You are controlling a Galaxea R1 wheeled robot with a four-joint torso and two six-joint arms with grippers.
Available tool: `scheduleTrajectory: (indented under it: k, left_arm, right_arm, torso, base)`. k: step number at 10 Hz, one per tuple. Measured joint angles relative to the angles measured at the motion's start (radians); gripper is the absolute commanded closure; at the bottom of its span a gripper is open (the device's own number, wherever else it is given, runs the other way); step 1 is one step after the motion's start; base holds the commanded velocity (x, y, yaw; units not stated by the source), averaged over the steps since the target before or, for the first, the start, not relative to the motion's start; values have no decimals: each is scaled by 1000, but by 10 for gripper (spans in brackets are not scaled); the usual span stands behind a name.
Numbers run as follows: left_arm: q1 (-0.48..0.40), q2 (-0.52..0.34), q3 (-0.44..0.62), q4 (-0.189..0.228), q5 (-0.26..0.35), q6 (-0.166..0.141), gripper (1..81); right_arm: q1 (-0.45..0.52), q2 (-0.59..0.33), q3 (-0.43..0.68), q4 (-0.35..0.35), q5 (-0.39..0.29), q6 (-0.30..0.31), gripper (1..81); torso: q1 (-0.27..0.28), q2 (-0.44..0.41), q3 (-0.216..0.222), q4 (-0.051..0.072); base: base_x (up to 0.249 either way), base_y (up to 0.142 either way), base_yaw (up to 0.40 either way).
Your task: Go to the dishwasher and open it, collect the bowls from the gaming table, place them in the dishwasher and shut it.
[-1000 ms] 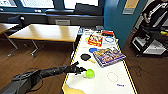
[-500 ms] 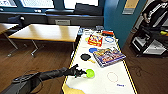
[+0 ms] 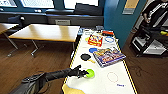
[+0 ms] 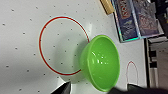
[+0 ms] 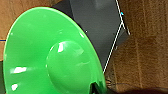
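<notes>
Two bright green bowls can be counted. One green bowl (image 3: 90, 73) sits on the white tabletop (image 3: 105, 85) of the gaming table, near its yellow-edged left side, just beside a red-outlined circle (image 4: 62, 45) printed on the dotted surface. From the left wrist it is glossy, smooth and round, with a plain rim, tilted so its hollow faces partly sideways, and with nothing in it.

The left hand (image 3: 83, 73) reaches in over the table's edge and meets this bowl; whether its fingers are spread or closed on the rim cannot be told.

A second green bowl (image 5: 50, 57) shows large in the right wrist view, the same shiny green, with a raised round centre and a wide flaring wall. Brown flooring lies behind it. Whether the right hand grips it cannot be told.

Farther up the tabletop from the first bowl lie one black paddle (image 3: 85, 57), one blue disc (image 3: 93, 50), one large game box (image 3: 108, 56) and one red-and-yellow box (image 3: 95, 40).

Two wooden tables stand left of the gaming table.
</notes>
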State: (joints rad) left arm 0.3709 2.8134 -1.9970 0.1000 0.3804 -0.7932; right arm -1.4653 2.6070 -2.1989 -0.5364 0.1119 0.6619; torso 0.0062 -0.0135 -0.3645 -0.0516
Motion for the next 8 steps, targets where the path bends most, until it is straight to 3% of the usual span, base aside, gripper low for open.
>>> scheduleTrajectory:
  k: [3, 8]
  left_arm:
    - [1, 62, -49, 0, -1, -41, 10]
    - [-5, 60, -66, 0, -3, -68, 10]
  right_arm:
    - [0, 3, 9, -5, 0, 0, 811]
    - [0, 3, 26, -18, 0, 0, 811]
  torso:
    - [0, 0, 0, 0]
    - [0, 0, 0, 0]
  base:
    - [0, 0, 0]
    - [0, 0, 0]
